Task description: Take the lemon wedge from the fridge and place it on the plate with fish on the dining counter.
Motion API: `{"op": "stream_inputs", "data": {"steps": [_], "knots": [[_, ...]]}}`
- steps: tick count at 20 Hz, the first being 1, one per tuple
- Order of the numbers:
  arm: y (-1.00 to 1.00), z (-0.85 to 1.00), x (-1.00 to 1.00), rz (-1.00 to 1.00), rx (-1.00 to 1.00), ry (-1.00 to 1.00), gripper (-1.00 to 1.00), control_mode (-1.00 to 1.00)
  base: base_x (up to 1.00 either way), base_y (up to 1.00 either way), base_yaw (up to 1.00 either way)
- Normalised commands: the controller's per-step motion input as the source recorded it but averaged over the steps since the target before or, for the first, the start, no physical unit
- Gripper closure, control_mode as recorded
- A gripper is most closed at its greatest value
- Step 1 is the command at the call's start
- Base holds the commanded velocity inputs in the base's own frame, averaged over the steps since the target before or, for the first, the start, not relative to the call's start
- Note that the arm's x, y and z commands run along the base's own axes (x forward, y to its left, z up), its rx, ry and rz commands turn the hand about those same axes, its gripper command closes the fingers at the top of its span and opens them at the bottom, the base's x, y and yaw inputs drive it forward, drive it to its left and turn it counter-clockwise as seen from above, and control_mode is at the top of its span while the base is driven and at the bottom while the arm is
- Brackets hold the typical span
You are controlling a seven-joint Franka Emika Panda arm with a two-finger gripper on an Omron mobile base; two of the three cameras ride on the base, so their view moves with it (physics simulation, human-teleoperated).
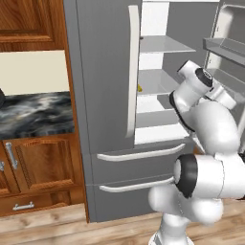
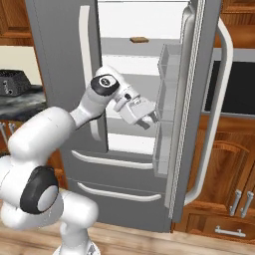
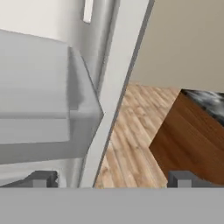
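Observation:
The grey fridge (image 1: pixel 103 72) stands with its left door closed and its right door (image 2: pixel 199 99) swung wide. A tiny yellow lemon wedge (image 1: pixel 139 88) peeks out on a middle shelf, just behind the left door's white handle. My gripper (image 2: pixel 151 120) hangs in front of the open compartment at mid-shelf height, turned toward the right door's bins, well right of the wedge. Its fingertips (image 3: pixel 41 179) are far apart with nothing between them, so it is open. Past the door edge in the hand view lies a corner of the dining counter (image 3: pixel 203 101). The blue plate is out of view.
A flat brown slab (image 2: pixel 139 39) lies on an upper shelf. Door bins (image 2: pixel 167 99) jut out close to the gripper's right. A marbled wall counter (image 1: pixel 36 112) over wooden cabinets (image 1: pixel 40 165) flanks the fridge on the left, a black oven (image 2: pixel 234 89) on the right.

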Motion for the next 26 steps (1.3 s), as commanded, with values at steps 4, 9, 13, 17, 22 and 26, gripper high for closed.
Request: {"op": "stream_inputs", "data": {"steps": [4, 9, 13, 17, 22, 26], "knots": [[1.00, 0.01, -0.97, 0.05, 0.00, -0.25, -1.00, -1.00, 0.00, 0.00, 0.00], [1.00, 0.06, -0.52, 0.26, 0.00, -0.12, -1.00, -1.00, 0.00, 0.00, 0.00], [0.85, 0.10, -0.09, 0.51, 0.00, -0.08, -1.00, -1.00, 0.00, 0.00, 0.00], [0.51, 0.00, -0.02, 0.71, 0.00, -0.02, -1.00, -1.00, 0.00, 0.00, 0.00], [0.26, 0.11, 0.00, 0.64, 0.07, 0.00, -1.00, -1.00, 0.00, 0.00, 0.00], [0.15, 0.32, 0.23, 0.51, 0.04, 0.04, -1.00, -1.00, 0.00, 0.00, 0.00]]}}
